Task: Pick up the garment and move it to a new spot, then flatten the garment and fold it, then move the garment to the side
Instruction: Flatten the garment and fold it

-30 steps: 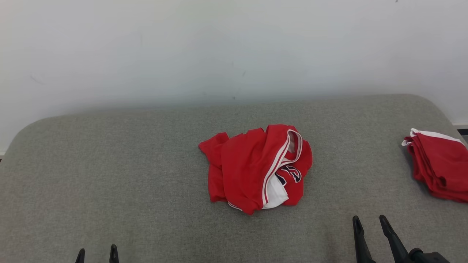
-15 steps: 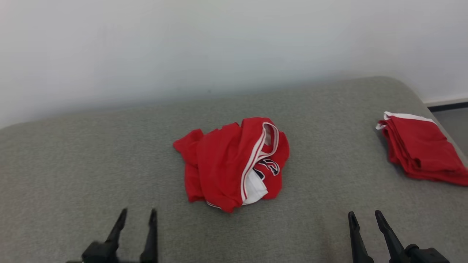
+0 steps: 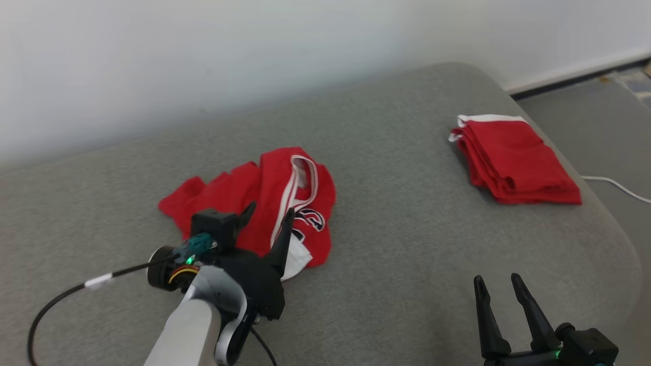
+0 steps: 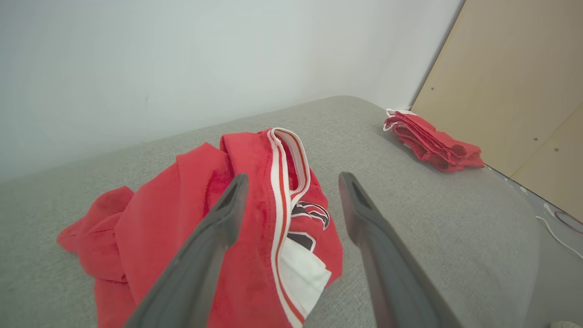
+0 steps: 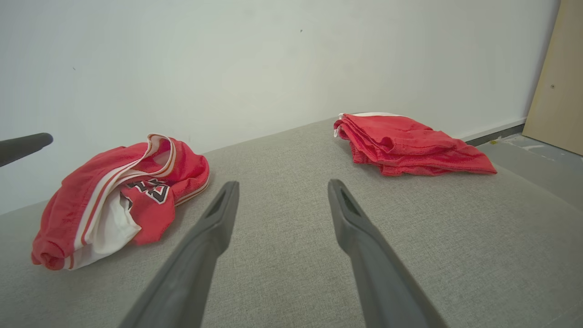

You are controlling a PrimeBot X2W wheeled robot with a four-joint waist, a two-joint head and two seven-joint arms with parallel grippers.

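The crumpled red garment (image 3: 244,193), with white trim and a dark printed logo, lies in a heap on the grey padded surface (image 3: 396,213). My left gripper (image 3: 269,212) hangs open just over its near part, one finger on each side of the white-striped band. In the left wrist view the garment (image 4: 159,205) spreads under the open left gripper (image 4: 294,177), with nothing between the fingers. My right gripper (image 3: 497,279) stands open and empty over bare padding at the lower right. The right wrist view has the garment (image 5: 123,196) off to the left of the right gripper (image 5: 283,183).
A folded stack of red cloth (image 3: 513,160) lies near the surface's right edge, also seen as the folded stack (image 5: 410,143). Past that edge are the floor and a white cable (image 3: 615,185). A pale wall runs behind, and a wooden panel (image 4: 514,82) stands at the right.
The head camera has swung, shifting the whole picture left. My left arm has risen and reached forward until its open fingers are over the garment. The right gripper has shifted a little.
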